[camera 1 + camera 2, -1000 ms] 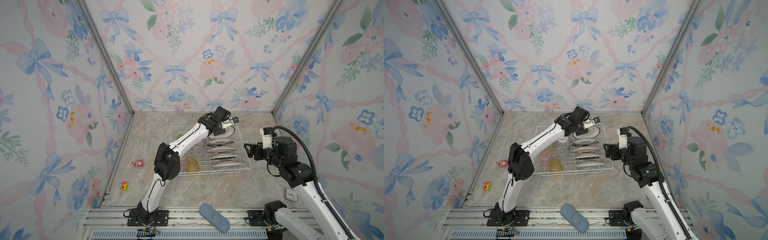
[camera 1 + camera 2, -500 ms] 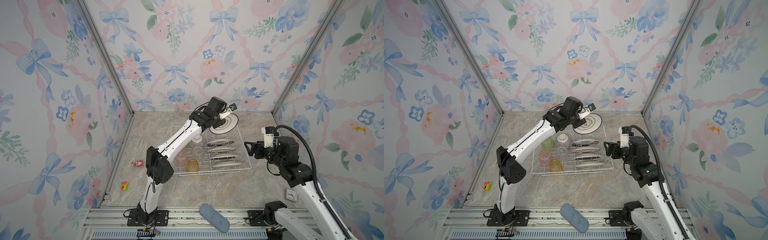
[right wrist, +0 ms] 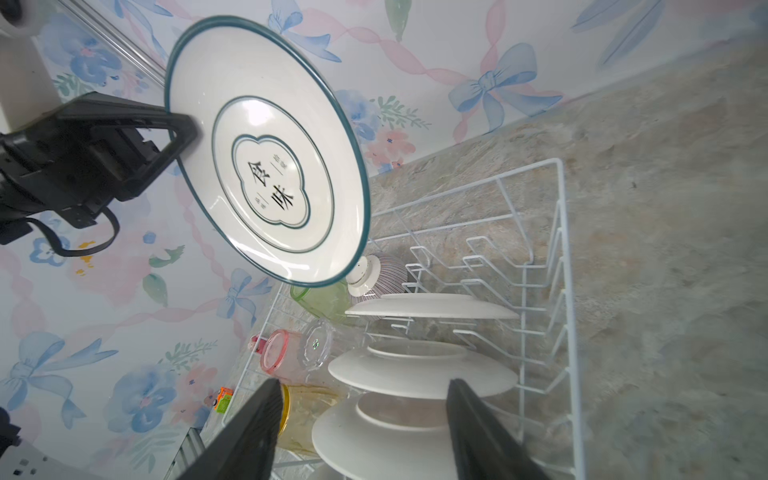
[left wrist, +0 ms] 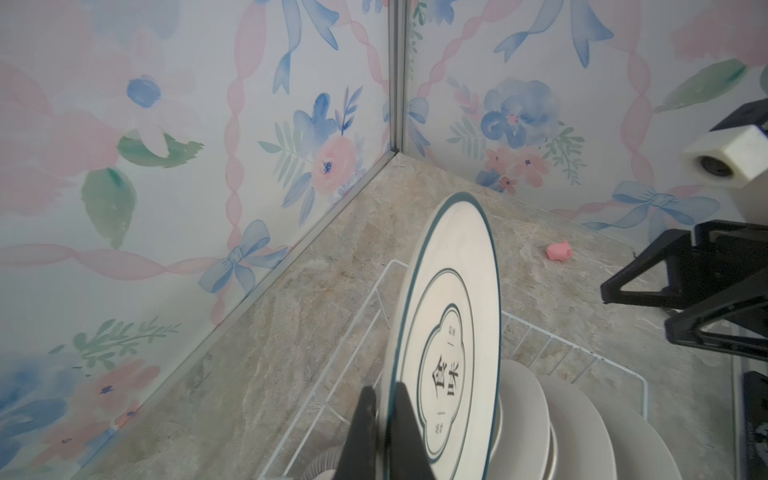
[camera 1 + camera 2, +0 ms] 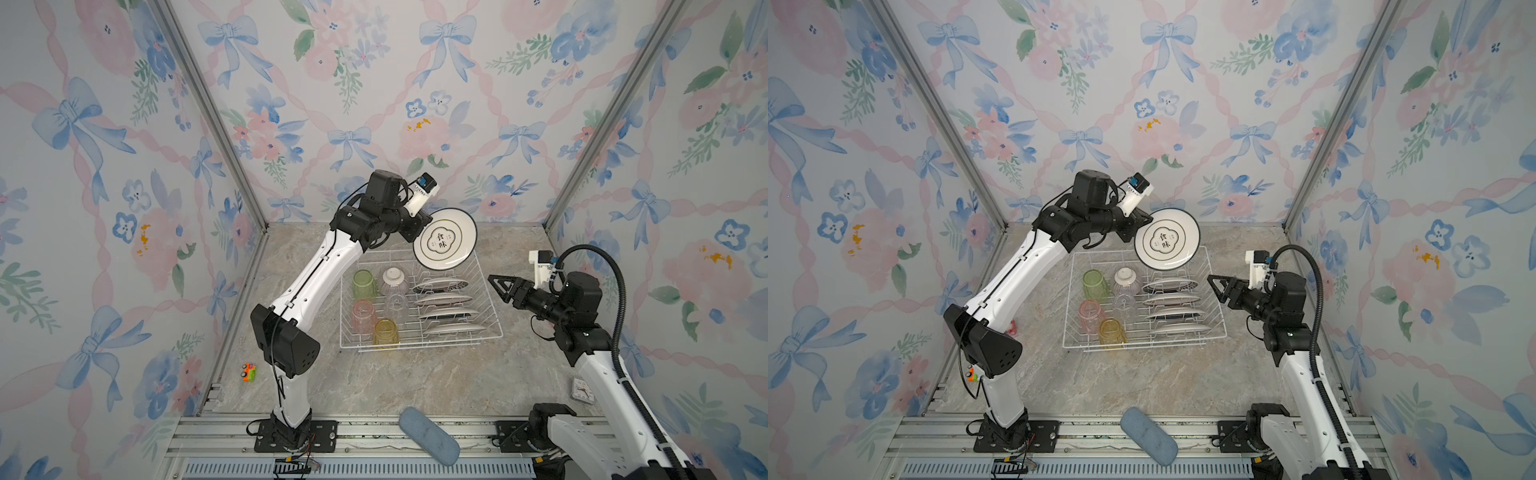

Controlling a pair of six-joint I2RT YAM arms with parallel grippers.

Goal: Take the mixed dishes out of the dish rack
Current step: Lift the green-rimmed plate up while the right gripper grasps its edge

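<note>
My left gripper [image 5: 417, 232] [image 4: 384, 390] is shut on the rim of a white dark-rimmed printed plate [image 5: 446, 239] [image 5: 1166, 243] [image 3: 266, 153]. It holds the plate tilted in the air above the far end of the white wire dish rack [image 5: 436, 341]. Several more plates [image 5: 442, 300] stand in the rack's slots. Beside them sit green [image 5: 365, 283], pink [image 5: 363, 313], yellow [image 5: 386, 332] and clear [image 5: 395, 300] tumblers and an upturned striped bowl [image 5: 394, 279]. My right gripper [image 5: 496, 286] [image 3: 361, 384] hangs open just right of the rack, pointing at the plates, with nothing between its fingers.
A blue oblong pad [image 5: 429, 434] lies at the front edge. A small toy car [image 5: 248, 372] sits at the front left and a small white clock [image 5: 582, 390] at the front right. A pink toy [image 4: 559, 251] lies on the stone floor to the left of the rack.
The left arm has lifted the plate out of the rack, up and toward the back wall. The right gripper's jaws have narrowed somewhat while it stayed beside the rack.
</note>
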